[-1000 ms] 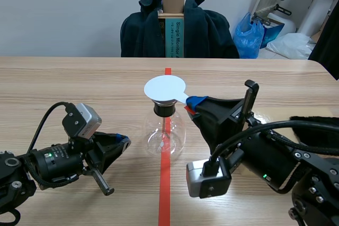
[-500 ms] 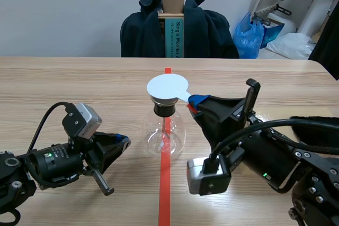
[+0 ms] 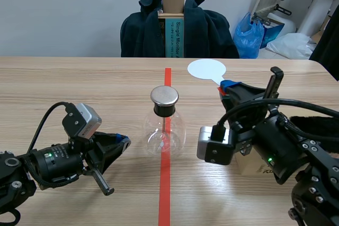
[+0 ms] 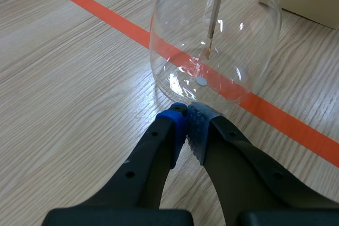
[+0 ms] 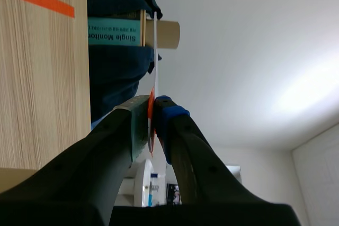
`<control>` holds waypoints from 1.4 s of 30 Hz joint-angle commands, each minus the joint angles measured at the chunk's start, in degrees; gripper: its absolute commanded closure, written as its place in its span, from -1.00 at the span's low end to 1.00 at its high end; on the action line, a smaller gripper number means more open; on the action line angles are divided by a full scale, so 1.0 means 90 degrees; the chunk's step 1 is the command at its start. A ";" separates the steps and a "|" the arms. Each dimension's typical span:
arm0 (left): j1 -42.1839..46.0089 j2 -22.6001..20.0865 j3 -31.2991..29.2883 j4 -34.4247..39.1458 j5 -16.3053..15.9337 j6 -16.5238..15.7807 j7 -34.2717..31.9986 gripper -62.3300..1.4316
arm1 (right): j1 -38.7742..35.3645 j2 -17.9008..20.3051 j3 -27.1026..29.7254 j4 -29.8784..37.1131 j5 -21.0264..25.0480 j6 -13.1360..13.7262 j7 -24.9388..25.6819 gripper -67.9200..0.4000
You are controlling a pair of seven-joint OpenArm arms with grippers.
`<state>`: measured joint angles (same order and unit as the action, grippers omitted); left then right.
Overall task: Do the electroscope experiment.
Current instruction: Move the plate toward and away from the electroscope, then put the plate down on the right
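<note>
Nearest, the left gripper (image 4: pixel 188 117) low on the wooden table (image 3: pixel 63 88), fingers pressed together, empty, tips just beside the clear round glass flask (image 3: pixel 164 133), flask upright, metal cap (image 3: pixel 164 95) upward, right gripper (image 3: pixel 229 86) pinching a white round paddle (image 3: pixel 206 69), disc roughly level, raised beyond the cap's right.

L arm (image 3: pixel 37 168): blk, cylindrical links, round screws near its base, small green LED. Silver-grey L cam box (image 3: pixel 82 120) w/ blk L cable (image 3: pixel 42 125) arching off it. L gripper (image 4: pixel 186 116): two thick blk fingers, one pad (image 4: pixel 174 125) blue, other grey & dotted. R arm (image 3: pixel 286 152): blk, bulkier, several screws, green LED. Grey R cam box (image 3: pixel 214 145), blk R cables (image 3: pixel 254 104). R gripper (image 5: pixel 152 110): pads grey-green & blue.
</note>
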<state>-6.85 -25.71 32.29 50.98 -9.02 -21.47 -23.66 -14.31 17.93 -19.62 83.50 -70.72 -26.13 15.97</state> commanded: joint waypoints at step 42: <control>0.1445 -0.1066 -0.0729 0.1955 -0.0457 0.0107 -0.0226 0.86 | -0.3094 0.1375 0.2186 0.3016 0.1899 -0.0641 -0.0906 0.97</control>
<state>5.58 -34.20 26.85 66.89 -12.23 -20.60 -24.91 -42.57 29.74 -0.10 110.52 -54.13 -31.00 7.99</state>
